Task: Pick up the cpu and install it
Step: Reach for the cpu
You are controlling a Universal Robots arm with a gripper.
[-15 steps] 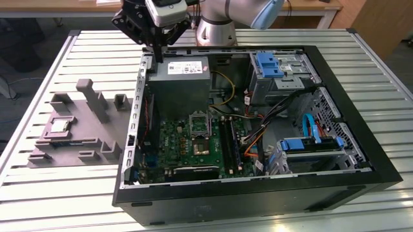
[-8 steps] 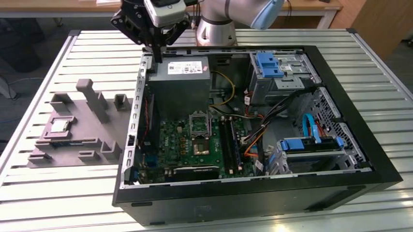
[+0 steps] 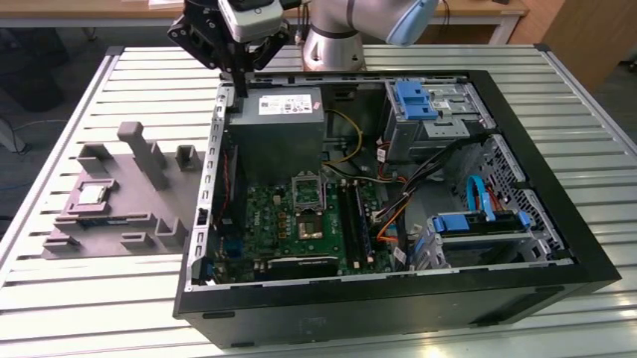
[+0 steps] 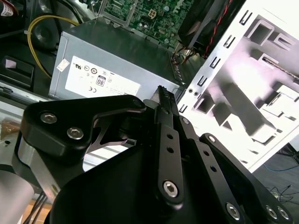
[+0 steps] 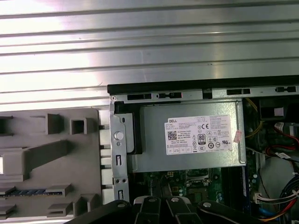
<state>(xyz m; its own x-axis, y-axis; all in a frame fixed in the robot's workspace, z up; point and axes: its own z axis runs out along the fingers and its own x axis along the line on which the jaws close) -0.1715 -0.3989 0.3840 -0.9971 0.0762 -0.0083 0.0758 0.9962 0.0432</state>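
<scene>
you are at the pick-up step. your tool (image 3: 242, 83) is clenched, empty, over the edge of the case (image 3: 529, 149). the cpu (image 3: 92, 195) sits in the grey tray (image 3: 112, 233), well apart. grabbing it needs the tool open.

One slatted metal counter (image 3: 100, 298) carries one open PC case (image 3: 398, 298) and, at the exterior view's left, one grey moulded holder (image 3: 130, 216). One cpu (image 3: 92, 195) lies on that holder. Inside the case there are one grey power supply box (image 3: 277, 119) with one white label, one green motherboard (image 3: 298, 231), one metal-framed socket (image 3: 309, 192), one yellow cable (image 3: 350, 134), and two blue drive brackets, one upper right (image 3: 413, 99) and one lower right (image 3: 478, 222). At the upper left of the frame there is one robot arm (image 3: 348, 30) with one tool (image 3: 241, 78).
</scene>
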